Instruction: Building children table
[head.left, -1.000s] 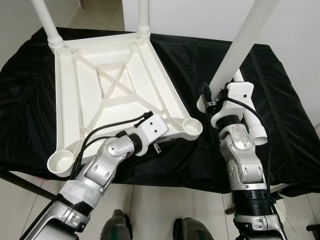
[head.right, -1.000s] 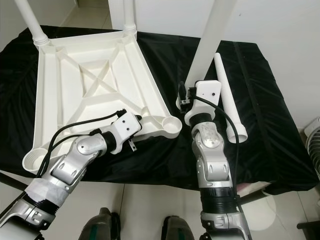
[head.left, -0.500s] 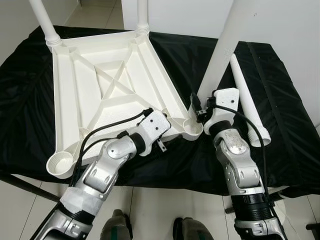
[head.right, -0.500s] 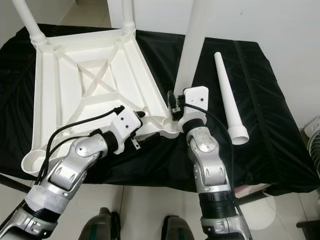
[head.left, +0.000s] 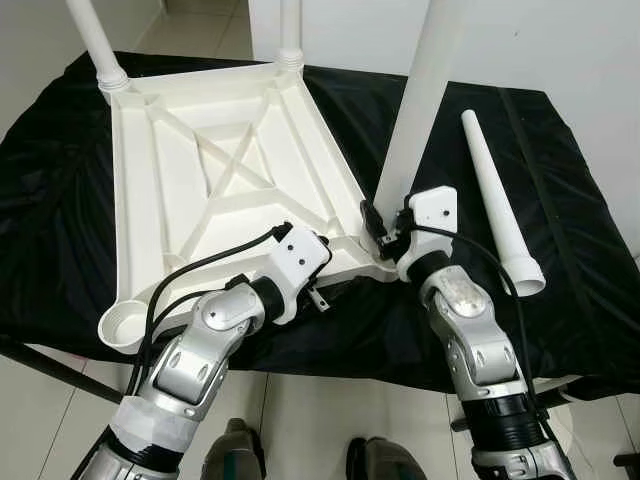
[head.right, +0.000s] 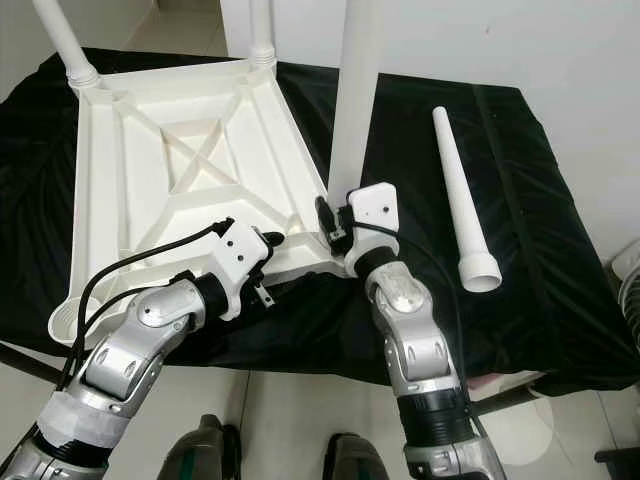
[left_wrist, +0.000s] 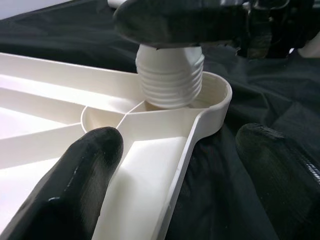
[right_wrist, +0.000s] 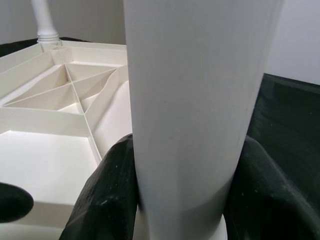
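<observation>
Table top (head.left: 210, 190) lies upside down on the black cloth (head.left: 590, 250), two legs already in its far corners. The right gripper (right_wrist: 175, 200), pinching the third leg (head.left: 415, 100), has carried it, still upright, in from the right to over the near right socket (left_wrist: 212, 100). The left gripper (left_wrist: 175, 165), spread, straddles that corner's rim. The left wrist view adds that the threaded end is only just entering. A spare leg (head.left: 500, 200) lies at 3 o'clock.

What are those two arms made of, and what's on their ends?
Both are jointed silver metal arms with white boxy wrist housings and black cables looping outside. The left tool and right tool each end in two thick, glossy black fingers.
</observation>
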